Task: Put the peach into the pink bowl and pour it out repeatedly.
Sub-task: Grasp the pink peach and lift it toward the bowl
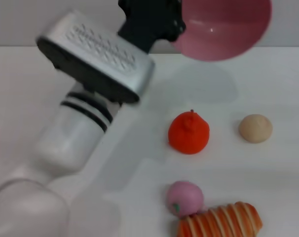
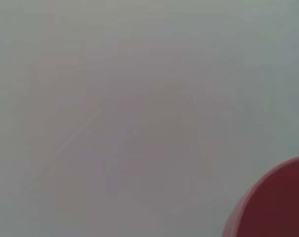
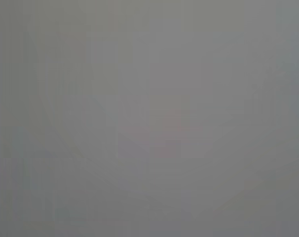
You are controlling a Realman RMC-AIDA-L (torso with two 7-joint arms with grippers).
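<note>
left arm comes in from the lower left of the head view, reaching up and away over the white worktop [image 1: 268, 74]. its silver wrist housing has rows of embossed marks, too blurred to read. the left end effector [image 1: 162, 22] is black, at the top centre, holding the pink bowl [image 1: 226, 27] by its rim; the bowl is lifted off the worktop, tilted so its inside faces the camera, nothing visible in it. the fingers themselves are hidden, pinched on the bowl edge as far as it shows. the left wrist view shows only a curved bit of the pink bowl [image 2: 275, 202] in one corner against a plain grey wall.

right of the arm, on the worktop: an orange-red fruit [image 1: 189, 132] mid-scene, the peach [image 1: 185, 197] nearer the camera below it, touching a striped bread toy [image 1: 221, 221] at the bottom edge. a beige ball [image 1: 255, 128] sits apart, further right.

right end effector not seen; the right wrist view is blank grey. no readable writing anywhere.
</note>
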